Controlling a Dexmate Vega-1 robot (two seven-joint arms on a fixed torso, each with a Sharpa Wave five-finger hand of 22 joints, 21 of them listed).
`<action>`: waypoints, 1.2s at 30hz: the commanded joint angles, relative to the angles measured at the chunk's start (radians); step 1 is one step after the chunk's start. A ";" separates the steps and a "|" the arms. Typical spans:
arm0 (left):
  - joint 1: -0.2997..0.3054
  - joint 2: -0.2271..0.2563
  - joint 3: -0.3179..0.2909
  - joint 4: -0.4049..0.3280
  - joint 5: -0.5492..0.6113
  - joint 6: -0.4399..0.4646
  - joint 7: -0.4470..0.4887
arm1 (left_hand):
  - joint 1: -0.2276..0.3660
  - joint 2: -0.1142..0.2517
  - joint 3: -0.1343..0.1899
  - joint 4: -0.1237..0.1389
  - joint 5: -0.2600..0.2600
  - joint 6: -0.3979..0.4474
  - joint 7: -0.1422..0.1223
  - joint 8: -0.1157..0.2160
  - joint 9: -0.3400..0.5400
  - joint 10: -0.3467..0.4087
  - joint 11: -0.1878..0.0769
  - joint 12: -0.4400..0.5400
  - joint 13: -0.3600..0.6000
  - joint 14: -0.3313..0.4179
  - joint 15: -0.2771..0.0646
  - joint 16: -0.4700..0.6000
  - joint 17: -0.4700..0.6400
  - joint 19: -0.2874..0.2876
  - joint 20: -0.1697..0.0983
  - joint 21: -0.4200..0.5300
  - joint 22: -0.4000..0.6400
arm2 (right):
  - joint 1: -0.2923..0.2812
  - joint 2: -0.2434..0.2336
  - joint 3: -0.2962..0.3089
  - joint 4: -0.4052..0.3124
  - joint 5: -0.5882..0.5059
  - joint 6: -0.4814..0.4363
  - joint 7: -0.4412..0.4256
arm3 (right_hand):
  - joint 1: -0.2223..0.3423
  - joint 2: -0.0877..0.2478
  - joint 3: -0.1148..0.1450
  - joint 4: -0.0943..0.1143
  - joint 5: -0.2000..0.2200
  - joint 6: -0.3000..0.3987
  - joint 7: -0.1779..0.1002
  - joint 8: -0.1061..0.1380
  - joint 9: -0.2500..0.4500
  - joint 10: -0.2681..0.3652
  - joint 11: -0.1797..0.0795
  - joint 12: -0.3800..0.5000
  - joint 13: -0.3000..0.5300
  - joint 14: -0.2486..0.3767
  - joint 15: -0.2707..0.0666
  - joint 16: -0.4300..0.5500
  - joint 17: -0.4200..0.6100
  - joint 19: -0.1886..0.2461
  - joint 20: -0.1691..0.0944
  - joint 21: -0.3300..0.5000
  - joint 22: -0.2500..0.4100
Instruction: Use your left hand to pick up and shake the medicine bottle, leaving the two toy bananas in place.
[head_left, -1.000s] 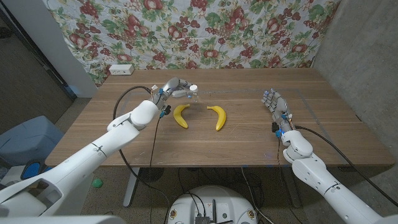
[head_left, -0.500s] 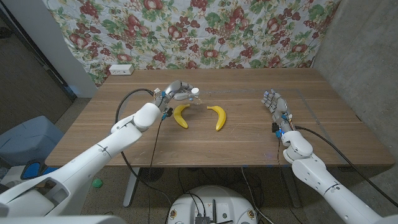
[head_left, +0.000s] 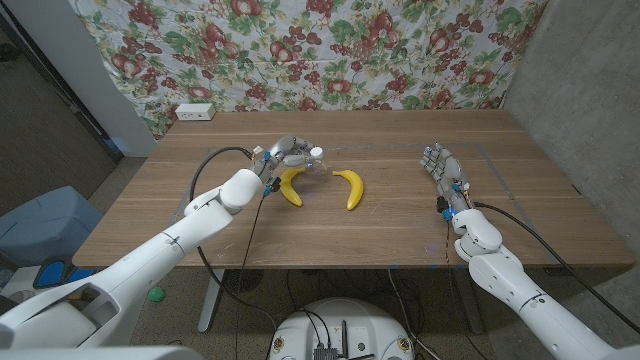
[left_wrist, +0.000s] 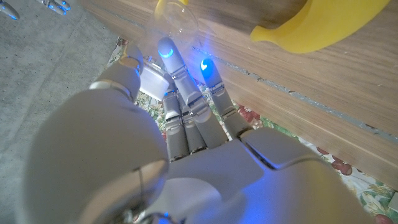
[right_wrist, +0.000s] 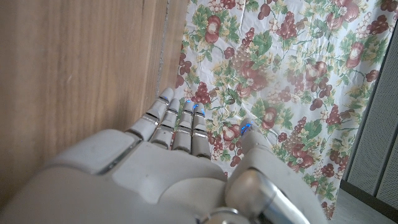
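My left hand grips the small clear medicine bottle with a white cap, just behind the two toy bananas. In the left wrist view the fingers reach up to the clear bottle, with a yellow banana close by. The left banana and the right banana lie curved on the wooden table. Over on the table's right side my right hand holds nothing, its fingers straight and a little apart; the same hand points toward the cloth.
A white power strip lies at the table's back left corner. A floral cloth hangs behind the table. A blue bin stands on the floor to the left. A grey wall rises on the right.
My left hand has lowered the bottle a little. The bananas and the right hand have stayed put.
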 joint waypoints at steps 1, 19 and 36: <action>-0.022 -0.005 0.032 0.016 0.055 0.017 -0.001 | 0.126 0.138 0.019 0.024 0.005 0.141 -0.062 0.006 0.068 0.272 -0.200 0.006 0.132 0.005 -0.002 -0.001 0.003 -0.005 -0.127 0.005 -0.001 | 0.005 0.002 -0.002 0.010 0.000 0.004 0.004 | -0.004 -0.008 -0.003 0.002 0.001 -0.002 0.004 0.000 0.003 0.006 0.002 0.000 -0.001 0.008 -0.004 -0.003 0.002 0.009 -0.001 0.000 0.004; -0.022 -0.024 0.050 0.042 0.042 0.021 -0.018 | 0.125 0.140 0.018 0.026 0.005 0.137 -0.063 0.004 0.065 0.271 -0.204 0.005 0.132 0.004 -0.001 -0.005 0.000 -0.008 -0.126 0.007 -0.001 | 0.011 0.004 0.000 0.020 0.011 0.004 0.014 | -0.006 -0.008 -0.004 0.002 0.001 -0.002 0.005 0.000 0.003 0.006 0.003 0.000 -0.001 0.009 -0.003 -0.005 0.002 0.011 -0.001 -0.006 0.005; -0.033 -0.023 0.068 0.026 0.056 0.078 -0.031 | 0.122 0.141 0.017 0.027 0.005 0.134 -0.066 0.003 0.064 0.271 -0.209 0.002 0.130 0.005 -0.002 -0.003 0.004 -0.007 -0.121 0.010 -0.001 | 0.009 0.002 0.002 0.027 0.013 0.012 0.021 | -0.009 -0.009 -0.005 0.003 0.001 -0.002 0.005 0.000 0.003 0.006 0.005 0.000 -0.001 0.009 -0.004 -0.006 0.002 0.013 0.000 -0.011 0.005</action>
